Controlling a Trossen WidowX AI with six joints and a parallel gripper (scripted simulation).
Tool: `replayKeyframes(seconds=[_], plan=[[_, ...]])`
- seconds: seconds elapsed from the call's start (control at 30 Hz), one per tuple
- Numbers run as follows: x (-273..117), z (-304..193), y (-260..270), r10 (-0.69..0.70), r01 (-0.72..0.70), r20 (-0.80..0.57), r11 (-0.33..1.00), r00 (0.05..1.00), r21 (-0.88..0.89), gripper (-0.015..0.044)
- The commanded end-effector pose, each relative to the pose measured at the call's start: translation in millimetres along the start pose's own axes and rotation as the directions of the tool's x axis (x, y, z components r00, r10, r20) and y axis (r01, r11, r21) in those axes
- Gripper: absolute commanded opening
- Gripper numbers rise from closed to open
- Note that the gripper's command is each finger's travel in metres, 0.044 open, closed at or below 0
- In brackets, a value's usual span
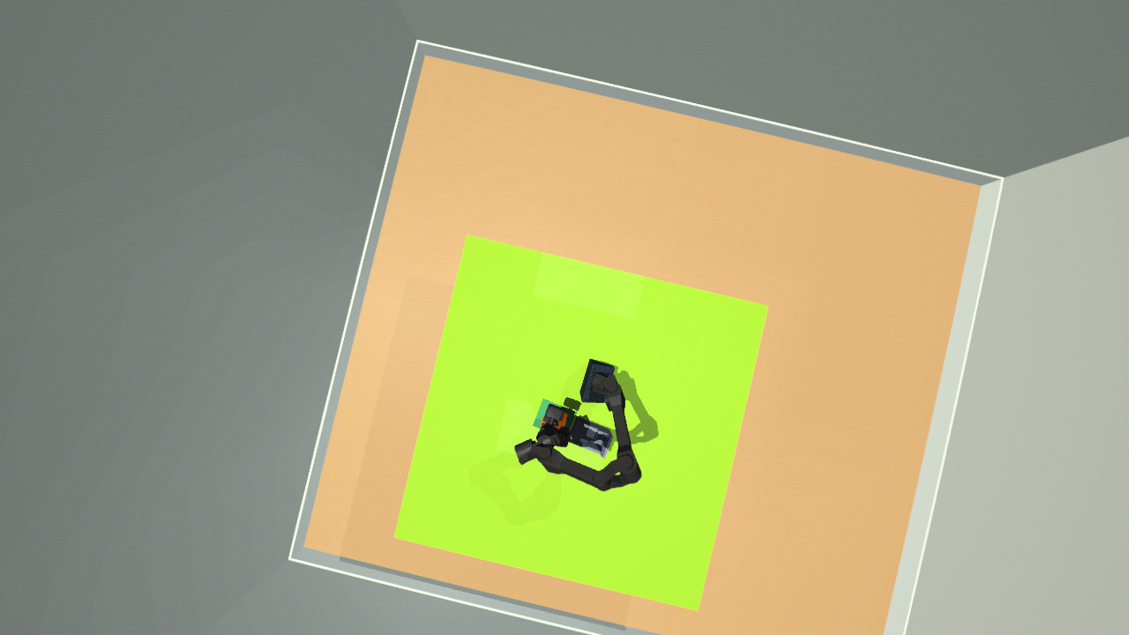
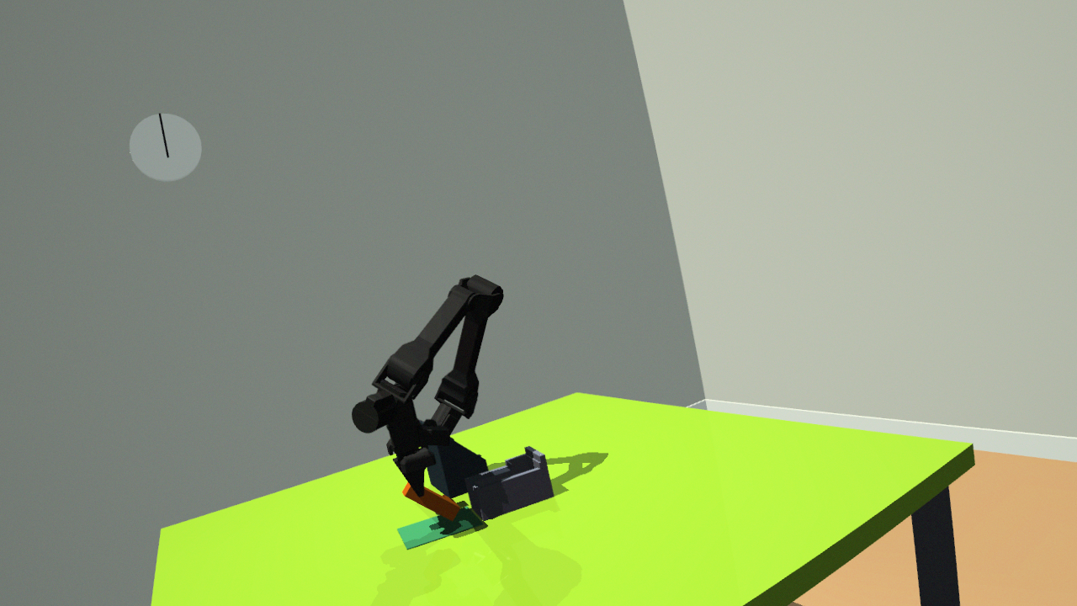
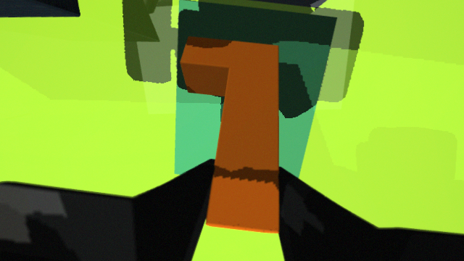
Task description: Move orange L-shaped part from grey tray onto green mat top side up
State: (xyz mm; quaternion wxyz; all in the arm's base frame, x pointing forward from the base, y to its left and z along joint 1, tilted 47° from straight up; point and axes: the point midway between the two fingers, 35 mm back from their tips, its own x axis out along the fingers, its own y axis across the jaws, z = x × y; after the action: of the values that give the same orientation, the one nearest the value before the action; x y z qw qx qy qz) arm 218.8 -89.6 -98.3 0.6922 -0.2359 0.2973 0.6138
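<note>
The orange L-shaped part is out of the tray and slants over the green mat. Its L-shaped end is the lower one; whether that end touches the mat, I cannot tell. My gripper is shut on the raised straight end, one finger on each side. The grey tray stands beside the mat, close to the part's lower end. Its pocket is partly visible in the exterior view.
A dark blue block stands at the arm's base, behind the mat and tray. The bright green table top surrounds them. The arm's shadow falls across the mat.
</note>
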Motion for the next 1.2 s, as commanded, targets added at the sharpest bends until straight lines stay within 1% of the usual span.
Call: replayKeyframes(seconds=[0.0,0.4,0.73,0.8,0.9,1.0,1.1,1.17], plan=[[5.4,1.0,1.4,-0.001,0.001,0.005,1.000,1.000,0.009,0.0000],[5.3,0.8,1.7,0.003,-0.003,0.003,1.000,1.000,0.003,0.0000],[2.5,0.5,1.3,0.003,-0.003,0.003,1.000,1.000,0.003,0.0262],[-11.1,-0.7,-0.4,0.002,-0.002,0.001,1.000,1.000,0.005,0.0315],[-48.3,-1.9,-1.7,0.001,-0.001,0.000,1.000,1.000,0.008,0.0394],[-81.8,-0.4,1.2,0.000,0.000,0.002,1.000,1.000,0.010,0.0400],[-84.4,-0.1,1.6,0.000,0.000,0.002,1.000,1.000,0.011,0.0400],[-79.1,-2.4,-0.8,-0.017,0.017,-0.005,1.000,1.000,0.017,0.0400]])
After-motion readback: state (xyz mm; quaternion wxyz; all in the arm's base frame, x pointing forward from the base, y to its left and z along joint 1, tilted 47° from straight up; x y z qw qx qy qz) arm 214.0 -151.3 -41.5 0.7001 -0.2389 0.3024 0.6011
